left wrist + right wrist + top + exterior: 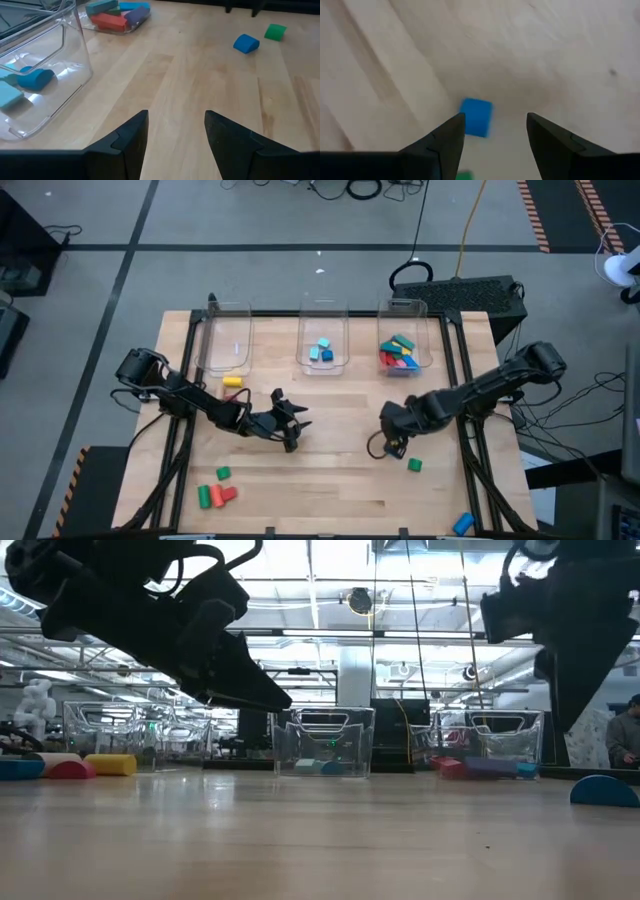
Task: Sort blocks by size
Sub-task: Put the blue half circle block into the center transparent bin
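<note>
My right gripper point(388, 440) hangs open over the table's right middle. In the right wrist view its fingers point(495, 131) stand on either side of a small blue half-round block that lies on the wood below them, untouched. A green block point(414, 465) lies just beside it. My left gripper point(290, 425) is open and empty near the table's middle point(175, 131). More blocks lie loose: yellow and pink ones point(232, 386) at the left, green and red ones point(214, 494) near the front left, and a blue one point(462, 523) at the front right.
Three clear bins stand along the far edge. The left bin point(225, 345) shows no blocks. The middle bin point(322, 352) holds blue and cyan blocks, and the right bin point(402, 352) holds red, green and blue ones. Bare wood lies between the arms.
</note>
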Controlling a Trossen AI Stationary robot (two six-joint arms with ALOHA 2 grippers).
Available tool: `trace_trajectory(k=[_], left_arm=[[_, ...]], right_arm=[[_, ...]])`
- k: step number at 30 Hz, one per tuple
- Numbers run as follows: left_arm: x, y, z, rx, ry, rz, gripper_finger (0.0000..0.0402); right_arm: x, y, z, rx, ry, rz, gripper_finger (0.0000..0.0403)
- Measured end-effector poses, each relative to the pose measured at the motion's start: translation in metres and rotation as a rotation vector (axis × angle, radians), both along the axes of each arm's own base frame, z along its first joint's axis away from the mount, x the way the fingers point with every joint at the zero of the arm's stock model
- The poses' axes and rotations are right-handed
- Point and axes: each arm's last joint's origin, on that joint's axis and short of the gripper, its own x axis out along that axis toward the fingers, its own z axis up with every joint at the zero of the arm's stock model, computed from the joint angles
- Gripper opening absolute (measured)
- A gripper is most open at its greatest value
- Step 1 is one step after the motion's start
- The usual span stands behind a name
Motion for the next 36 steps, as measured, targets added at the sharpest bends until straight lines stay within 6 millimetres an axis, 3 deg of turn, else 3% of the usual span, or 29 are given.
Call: trace_trajectory(k=[8,18,29,36], left_arm=[[0.0,0.0,0.0,0.007,0.006,-0.002,0.0196],[-0.001,0.0,-0.001,0.006,0.016,-0.001,0.0196],[-0.001,0.0,-0.001,0.003,0.017,0.0,0.0196],[-0.001,0.0,-0.002,0.003,0.017,0.0,0.0196]], right_arm=[[-0.004,0.019,-0.002,-0.032,-0.053,-0.136,0.0198],[0.005,0.043,-0.034,-0.025,0.024,-0.065,0.0199],[0.008,0.045,-0.058,-0.08,0.118,-0.086,0.0199],[0.009,0.045,-0.061,-0.09,0.119,-0.088,0.0183]])
